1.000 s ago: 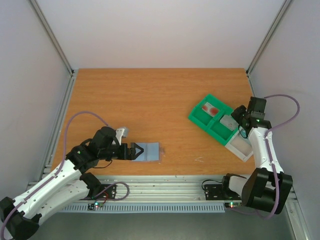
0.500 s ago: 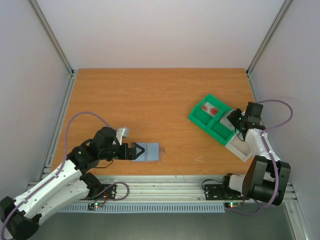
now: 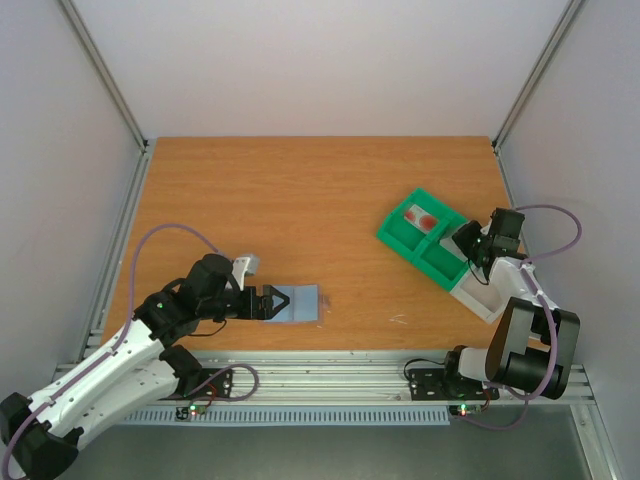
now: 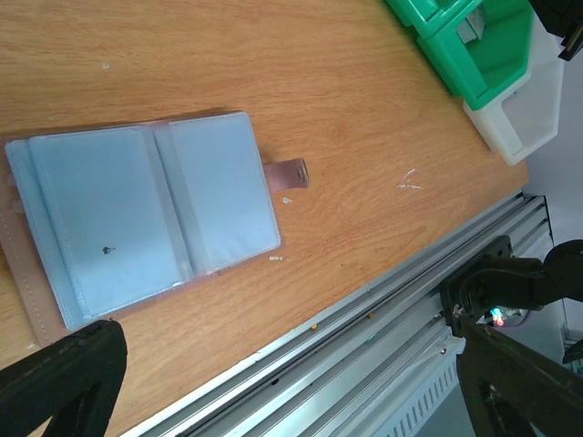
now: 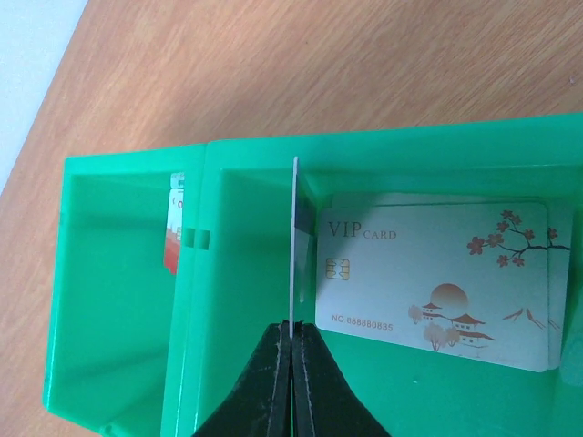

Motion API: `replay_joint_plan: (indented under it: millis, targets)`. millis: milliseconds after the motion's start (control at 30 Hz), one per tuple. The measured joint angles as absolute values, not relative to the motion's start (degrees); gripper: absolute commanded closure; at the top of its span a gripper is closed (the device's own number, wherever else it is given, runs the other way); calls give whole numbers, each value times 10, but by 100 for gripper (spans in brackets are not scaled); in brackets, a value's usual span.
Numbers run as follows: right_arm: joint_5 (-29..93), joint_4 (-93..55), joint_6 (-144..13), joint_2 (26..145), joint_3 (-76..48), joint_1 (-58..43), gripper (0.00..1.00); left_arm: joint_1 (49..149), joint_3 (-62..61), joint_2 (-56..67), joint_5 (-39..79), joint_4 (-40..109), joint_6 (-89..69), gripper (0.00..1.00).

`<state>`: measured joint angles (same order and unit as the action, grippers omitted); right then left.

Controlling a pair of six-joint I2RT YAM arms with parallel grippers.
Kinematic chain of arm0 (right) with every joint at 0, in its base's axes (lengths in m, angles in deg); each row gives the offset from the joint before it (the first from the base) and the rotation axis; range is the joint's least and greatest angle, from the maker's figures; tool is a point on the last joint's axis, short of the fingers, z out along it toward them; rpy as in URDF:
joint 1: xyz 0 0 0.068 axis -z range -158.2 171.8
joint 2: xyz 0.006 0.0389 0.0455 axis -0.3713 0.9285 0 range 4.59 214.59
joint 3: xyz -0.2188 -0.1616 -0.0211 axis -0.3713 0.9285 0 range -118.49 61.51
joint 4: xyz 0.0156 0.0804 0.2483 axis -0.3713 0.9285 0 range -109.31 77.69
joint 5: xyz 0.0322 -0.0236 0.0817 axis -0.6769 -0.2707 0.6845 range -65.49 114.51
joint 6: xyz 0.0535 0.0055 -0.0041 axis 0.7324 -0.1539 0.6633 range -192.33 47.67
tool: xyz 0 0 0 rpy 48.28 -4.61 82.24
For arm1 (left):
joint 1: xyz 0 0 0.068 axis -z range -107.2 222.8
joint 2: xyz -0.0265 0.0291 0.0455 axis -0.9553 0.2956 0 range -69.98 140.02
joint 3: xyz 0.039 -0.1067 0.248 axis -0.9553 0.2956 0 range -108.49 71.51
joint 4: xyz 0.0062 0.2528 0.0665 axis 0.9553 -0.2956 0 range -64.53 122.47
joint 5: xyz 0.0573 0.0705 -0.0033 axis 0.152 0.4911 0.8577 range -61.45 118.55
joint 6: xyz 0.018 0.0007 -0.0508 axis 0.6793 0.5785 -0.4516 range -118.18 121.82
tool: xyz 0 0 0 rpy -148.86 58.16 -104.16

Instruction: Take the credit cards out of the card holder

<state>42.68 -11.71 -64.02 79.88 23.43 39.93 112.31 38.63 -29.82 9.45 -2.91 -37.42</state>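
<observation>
The right gripper (image 5: pixel 291 350) is closed on a thin card (image 5: pixel 294 246), held on edge above a compartment of the green tray (image 5: pixel 118 300), beside a VIP card (image 5: pixel 433 282) lying flat. Released so, it may, I think, lean against the divider instead of lying down. The left gripper (image 3: pixel 272 302), wide open, hovers over the card holder (image 4: pixel 146 214), lower left in the top view; its pale pockets could hide another card. The tabletop (image 3: pixel 300 190) is orange wood grain, between white walls (image 3: pixel 320 60).
</observation>
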Motion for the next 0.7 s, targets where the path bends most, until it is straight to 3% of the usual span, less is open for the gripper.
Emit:
replay_joint_plan:
  millis: [700]
  targets:
    - [419, -114, -634, 814, 232, 404, 93, 1123, 386, -298, 94, -28, -378, 1]
